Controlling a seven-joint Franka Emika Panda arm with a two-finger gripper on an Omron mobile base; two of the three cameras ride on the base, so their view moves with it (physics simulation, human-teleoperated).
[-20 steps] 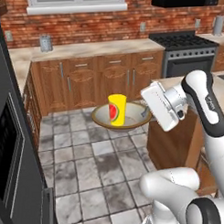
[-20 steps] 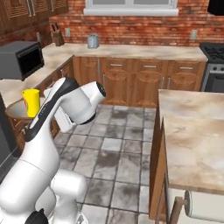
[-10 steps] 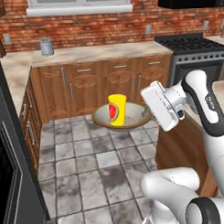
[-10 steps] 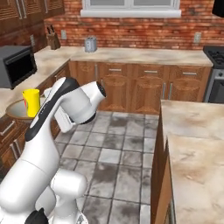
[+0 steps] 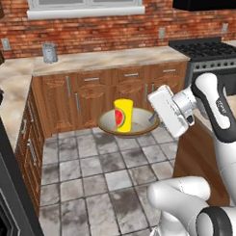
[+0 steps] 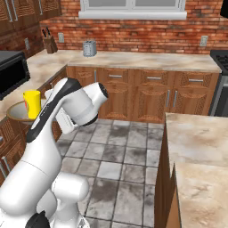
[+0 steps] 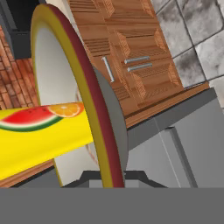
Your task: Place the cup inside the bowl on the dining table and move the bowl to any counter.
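1. Left base view, from my seat at the remote console: at far left a grey canister (image 5: 49, 53) stands on the back worktop (image 5: 113, 59), which runs beige and marbled over brown cabinets (image 5: 95, 94) under a red brick wall (image 5: 88, 27).
2. Moving right, I see the bowl (image 5: 139, 124) up in the air over the tiled floor (image 5: 88, 164), in front of those cabinets and touching no surface.
3. The cup (image 5: 123, 115) stands upright inside the bowl, a little left of the middle, its watermelon mark facing me.
4. Right of the cup, my end effector (image 5: 155, 119) meets the bowl's right rim; it is clamped on that rim and carries the bowl.
5. Further right is the black stove (image 5: 209, 51), with the white arm in front of it.
6. Right base view: I see the bowl (image 6: 15, 112) and the cup (image 6: 32, 104) at the left edge, in front of the left-hand worktop, with a black microwave (image 6: 11, 71) behind.
7. To the right, a knife block (image 6: 50, 43) and the canister (image 6: 89, 48) sit on the back worktop, and the dining table (image 6: 200, 151) fills the lower right.
8. Hand view: I look along the bowl's rim (image 7: 89, 100), with the cup (image 7: 39, 131) lying across the left half of the picture.
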